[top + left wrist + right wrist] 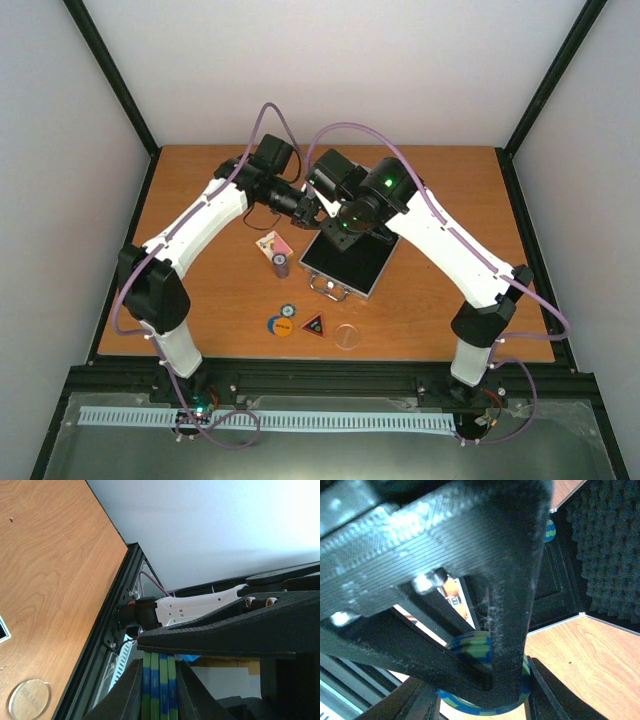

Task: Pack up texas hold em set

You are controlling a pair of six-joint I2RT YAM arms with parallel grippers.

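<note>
- Blue-green chip stack [159, 694] hangs over the far edge of the silver case [350, 265]; left gripper [159, 677] and right gripper [482, 702] are both clamped on it
- Case lies open on the table, black lining showing
- Chips judged light, hard and slick, apt to fan apart; best squeezed across the flat end faces

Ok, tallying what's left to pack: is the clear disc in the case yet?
Out. The clear disc lies flat on the table, apart from the case.
</note>
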